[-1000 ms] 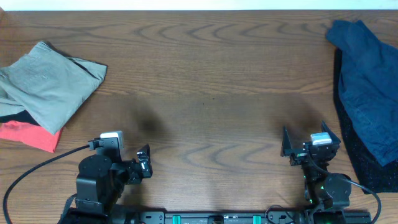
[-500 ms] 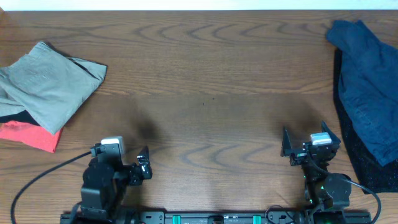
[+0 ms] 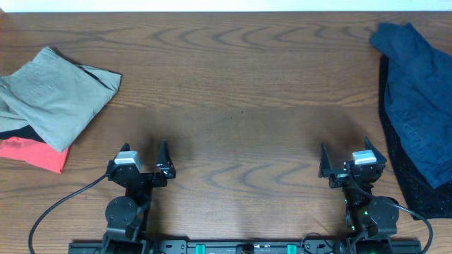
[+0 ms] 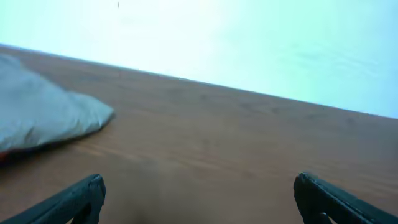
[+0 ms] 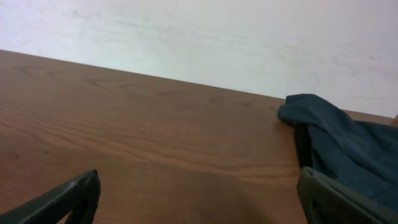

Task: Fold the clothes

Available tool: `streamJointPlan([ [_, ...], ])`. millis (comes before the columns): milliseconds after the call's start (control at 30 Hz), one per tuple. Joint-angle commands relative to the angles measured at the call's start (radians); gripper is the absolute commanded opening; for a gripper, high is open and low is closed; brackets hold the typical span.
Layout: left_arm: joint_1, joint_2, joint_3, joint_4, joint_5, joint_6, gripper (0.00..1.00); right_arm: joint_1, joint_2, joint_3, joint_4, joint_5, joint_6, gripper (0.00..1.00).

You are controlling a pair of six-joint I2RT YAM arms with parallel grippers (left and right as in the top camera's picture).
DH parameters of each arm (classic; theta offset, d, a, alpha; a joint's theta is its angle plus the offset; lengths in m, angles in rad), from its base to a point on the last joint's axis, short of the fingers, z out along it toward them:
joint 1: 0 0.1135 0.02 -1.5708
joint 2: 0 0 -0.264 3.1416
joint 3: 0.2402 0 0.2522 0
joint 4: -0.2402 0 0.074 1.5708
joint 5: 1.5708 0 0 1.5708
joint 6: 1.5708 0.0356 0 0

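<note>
The khaki-grey shorts [image 3: 56, 95] lie folded at the table's far left, on top of other garments. They also show at the left of the left wrist view [image 4: 43, 115]. My left gripper [image 3: 139, 159] is open and empty near the front edge, well to the right of and nearer than the shorts; its fingertips are wide apart over bare wood in its wrist view [image 4: 199, 186]. My right gripper [image 3: 346, 156] is open and empty near the front edge on the right, also over bare wood [image 5: 199, 180].
A red garment [image 3: 35, 154] and a black one [image 3: 14, 132] stick out from under the shorts. A pile of dark blue clothes [image 3: 417, 92] lies along the right edge, also in the right wrist view [image 5: 342, 137]. Wooden table [image 3: 240, 85].
My left arm has turned from a slanted pose to face straight ahead, its gripper now a little farther from the front edge. The right arm and the clothes have not moved.
</note>
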Motion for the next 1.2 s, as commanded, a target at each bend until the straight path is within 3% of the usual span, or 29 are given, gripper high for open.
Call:
streamJointPlan([
  [0, 0.007, -0.008, -0.019, 0.011, -0.018, 0.098, 0.98, -0.004, -0.005, -0.003, -0.002, -0.004, -0.007, 0.99],
  [100, 0.007, -0.008, -0.019, -0.059, -0.002, 0.1, 0.98, -0.004, -0.005, -0.003, -0.002, -0.004, -0.007, 0.99],
  [500, 0.075, -0.008, -0.019, -0.055, 0.048, 0.1, 0.98, -0.004, -0.005, -0.003, -0.002, -0.004, -0.007, 0.99],
  [1167, 0.075, -0.006, -0.019, -0.055, 0.048, 0.1, 0.98, -0.004, -0.005, -0.003, -0.002, -0.004, -0.007, 0.99],
])
